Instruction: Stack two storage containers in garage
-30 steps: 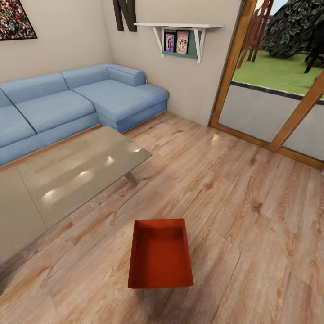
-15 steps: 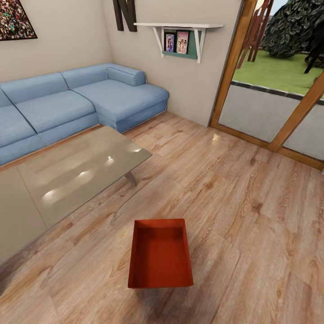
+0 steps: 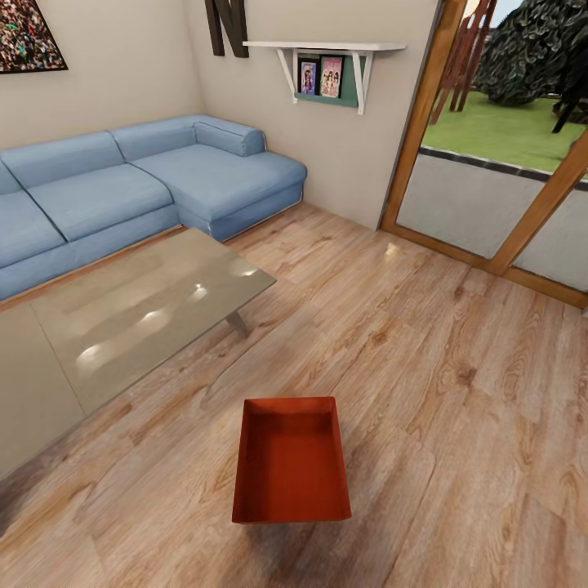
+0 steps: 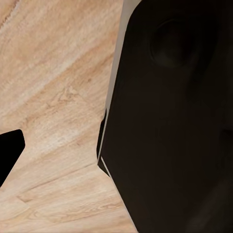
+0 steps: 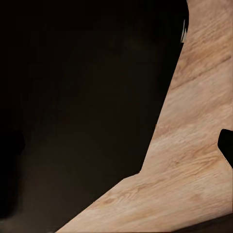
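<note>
Setting: the living room, seen from the head camera, with a light wood plank floor (image 3: pixel 425 351) running to beige walls.
Storage container: one orange-red open-topped box (image 3: pixel 291 460) sits low in the head view, near the middle, its long side pointing away from the camera; whether it rests on the planks or is carried just above them cannot be told.
Container contents: the inside looks bare, with smooth plain walls.
Coffee table: a glass-topped surface (image 3: pixel 139 314) stands to the left of the container and apart from it, catching bright reflections.
Sofa: a blue corner sofa (image 3: pixel 122 192) lines the walls behind the glass top.
Wall shelf: a white bracket shelf (image 3: pixel 327 51) holds two small pictures on the far wall, with dark letters beside it.
Artwork: a busy, multicoloured picture (image 3: pixel 24 37) hangs at the upper left.
Glass doors: wood-framed doors (image 3: pixel 498 163) at right look out on grass and a dark rock.
Left wrist camera: a large dark body (image 4: pixel 170 116) close to the lens, planks beyond it.
Right wrist camera: another dark mass (image 5: pixel 82 107) against the same planks.
Left gripper: cannot tell whether its fingers are apart or together.
Right gripper: likewise cannot tell.
</note>
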### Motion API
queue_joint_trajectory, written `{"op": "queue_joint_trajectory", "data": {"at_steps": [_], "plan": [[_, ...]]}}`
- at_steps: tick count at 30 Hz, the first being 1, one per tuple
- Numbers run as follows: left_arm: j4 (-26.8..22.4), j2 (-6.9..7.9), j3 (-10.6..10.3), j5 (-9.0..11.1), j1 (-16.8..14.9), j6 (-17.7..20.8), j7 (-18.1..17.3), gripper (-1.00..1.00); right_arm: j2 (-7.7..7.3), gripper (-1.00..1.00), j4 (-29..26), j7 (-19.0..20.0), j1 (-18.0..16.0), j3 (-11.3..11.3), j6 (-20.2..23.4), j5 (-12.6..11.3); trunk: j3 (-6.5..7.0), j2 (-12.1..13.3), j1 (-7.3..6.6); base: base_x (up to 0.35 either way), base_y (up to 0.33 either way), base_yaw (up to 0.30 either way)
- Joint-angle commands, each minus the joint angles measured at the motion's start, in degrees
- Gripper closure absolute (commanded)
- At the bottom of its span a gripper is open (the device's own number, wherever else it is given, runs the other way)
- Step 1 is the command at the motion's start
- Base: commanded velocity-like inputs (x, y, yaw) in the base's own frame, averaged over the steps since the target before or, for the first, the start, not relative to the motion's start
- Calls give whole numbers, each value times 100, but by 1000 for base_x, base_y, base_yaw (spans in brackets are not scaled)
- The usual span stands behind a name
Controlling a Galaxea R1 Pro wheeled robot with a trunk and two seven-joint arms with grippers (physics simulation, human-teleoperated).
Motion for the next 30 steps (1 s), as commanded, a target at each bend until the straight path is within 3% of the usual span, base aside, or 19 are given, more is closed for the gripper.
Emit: {"op": "queue_joint_trajectory", "data": {"at_steps": [1, 5, 7, 8, 10, 19, 25, 30], "plan": [[-10, 0, -11, 40, -2, -16, 9, -100, 1, -100, -176, -19, -2, 46, 78, -58, -3, -2, 0, 0, 0, 0], [-375, 1, -11, 43, -6, 33, 54, -100, 2, -100, -692, -37, -2, 45, 465, -54, -3, -2, 0, 0, 0, 0], [-940, 5, -11, 44, -9, 150, 113, -100, 6, -100, -1084, -72, 1, 44, 724, -55, -3, -2, 0, 0, 0, 0], [-1471, 25, -10, 39, -8, 402, 190, -100, 14, -100, -1268, -131, -31, 39, 850, -69, -3, -2, 0, 0, 0, 0], [-1832, 35, -10, 33, -14, 652, 231, -100, 21, -100, -1331, -196, -127, 37, 890, -71, -3, -2, 0, 0, 0, 0], [-3535, 51, -10, -12, -41, 1916, 296, -100, 275, -100, -1393, -703, -1097, -90, 938, -97, -3, -2, 0, 0, 0, 0], [-3832, 40, -10, -22, -134, 2793, 570, -100, 384, -100, -1388, -964, -1777, -187, 960, -108, -3, -2, 0, 0, 0, 0], [-3640, -8, -10, 17, -1022, 3004, 854, -100, 497, -100, -1379, -1005, -2388, -206, 991, -115, -3, -2, 0, 0, 0, 0]]}}
